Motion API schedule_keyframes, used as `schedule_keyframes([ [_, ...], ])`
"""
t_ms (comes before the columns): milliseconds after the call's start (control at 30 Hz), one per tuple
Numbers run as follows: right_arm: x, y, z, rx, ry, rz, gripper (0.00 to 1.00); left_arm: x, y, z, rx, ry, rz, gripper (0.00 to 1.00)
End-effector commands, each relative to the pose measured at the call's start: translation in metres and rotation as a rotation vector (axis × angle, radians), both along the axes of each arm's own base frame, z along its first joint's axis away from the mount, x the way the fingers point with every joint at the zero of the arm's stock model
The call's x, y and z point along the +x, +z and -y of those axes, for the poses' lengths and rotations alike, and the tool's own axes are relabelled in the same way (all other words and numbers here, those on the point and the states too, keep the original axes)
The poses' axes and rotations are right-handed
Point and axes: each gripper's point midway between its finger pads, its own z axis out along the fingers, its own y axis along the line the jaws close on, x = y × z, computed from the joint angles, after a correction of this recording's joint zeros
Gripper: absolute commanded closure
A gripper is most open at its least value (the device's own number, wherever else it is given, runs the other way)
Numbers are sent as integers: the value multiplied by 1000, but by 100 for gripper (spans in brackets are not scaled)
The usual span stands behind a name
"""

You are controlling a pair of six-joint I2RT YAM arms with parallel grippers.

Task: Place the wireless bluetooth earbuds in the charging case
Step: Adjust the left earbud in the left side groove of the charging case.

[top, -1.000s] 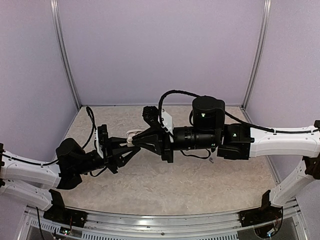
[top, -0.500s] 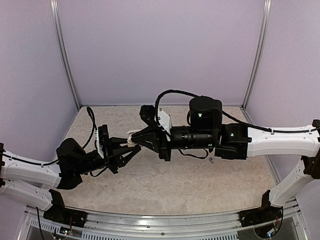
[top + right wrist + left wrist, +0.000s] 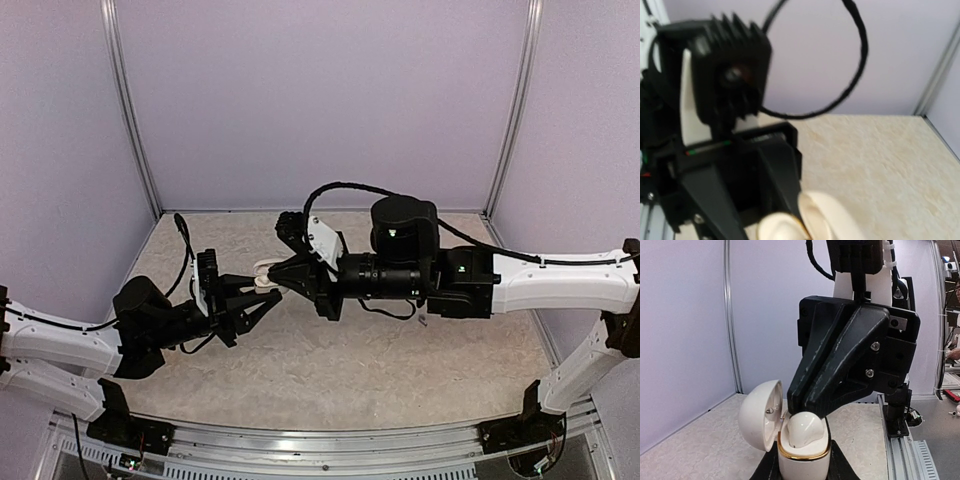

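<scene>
Count: 1 charging case (image 3: 804, 466), 1 earbud (image 3: 802, 429) visible, 2 grippers.

Case is glossy white w/ gold rim (image 3: 790, 454). Its lid (image 3: 757, 415) is hinged open toward 9 o'clock in left wrist view. Earbud is pale and rounded, sits in case mouth w/ top poking above rim; stem not visible.

Case is held upright over table (image 3: 330, 375), at approx 9 o'clock from table centre in top view, clamped at its lower body by left gripper (image 3: 262, 290).

Left arm reaches in low from 8 o'clock. Right arm stretches in from 3 o'clock, wrist approx level. Right gripper (image 3: 802, 402) has fingers pressed together, tips right on earbud's top.
</scene>
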Motion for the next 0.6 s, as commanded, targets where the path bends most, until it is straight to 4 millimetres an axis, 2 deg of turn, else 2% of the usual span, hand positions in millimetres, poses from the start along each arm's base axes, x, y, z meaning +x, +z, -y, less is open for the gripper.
schedule_keyframes([
  [0, 10, -8, 4, -45, -70, -2, 93, -4, 19, 0, -42, -10, 45, 96],
  [167, 5, 1, 9, -26, -46, 10, 93, -3, 19, -1, -46, -5, 43, 96],
  [400, -10, 25, 16, 32, 19, 46, 90, -1, 17, -1, -46, -1, 32, 96],
  [467, -10, 33, 22, 57, 12, 57, 83, 1, 16, -2, -46, 4, 30, 96],
  [567, 1, 37, 32, 72, -36, 46, 64, 3, 16, -4, -47, 13, 31, 96],
])
